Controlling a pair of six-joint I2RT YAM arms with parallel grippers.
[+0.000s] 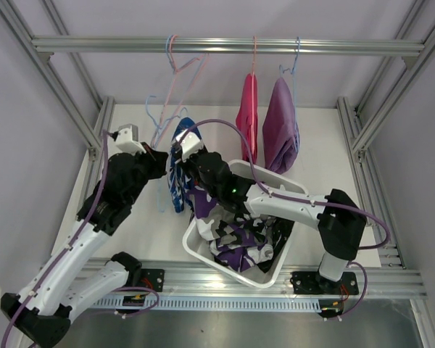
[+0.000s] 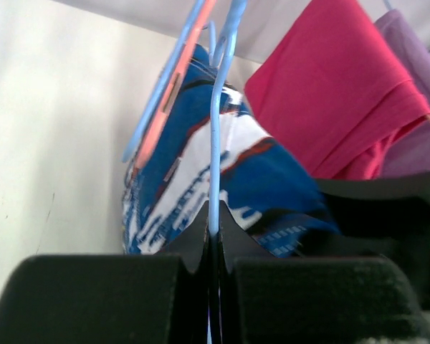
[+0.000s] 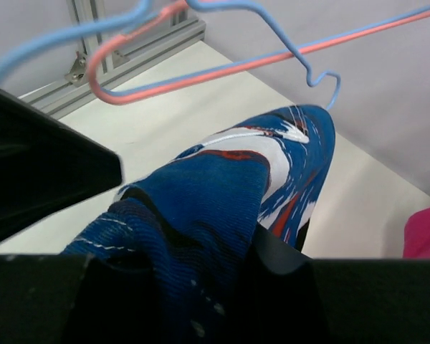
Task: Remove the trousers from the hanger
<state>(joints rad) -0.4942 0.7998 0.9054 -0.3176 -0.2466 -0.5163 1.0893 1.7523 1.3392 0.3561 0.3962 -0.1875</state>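
Note:
The blue-white patterned trousers (image 1: 178, 174) hang on a light blue hanger (image 1: 158, 123) left of centre. My left gripper (image 1: 159, 157) is shut on that hanger's wire (image 2: 215, 161), with the trousers (image 2: 201, 179) just beyond it. My right gripper (image 1: 191, 161) is shut on the blue-white trousers (image 3: 222, 201) from their right side. The bright pink trousers (image 1: 248, 116) and the lilac trousers (image 1: 279, 125) hang on the rail (image 1: 225, 46) at the back. The purple-white camouflage and black flecked trousers (image 1: 239, 250) lie in the white basket (image 1: 196, 243).
A pink hanger (image 1: 175, 80) hangs bare on the rail beside the blue one and shows in the right wrist view (image 3: 201, 72). Aluminium frame posts (image 1: 359, 127) stand at both sides. The basket sits under my right arm near the front edge.

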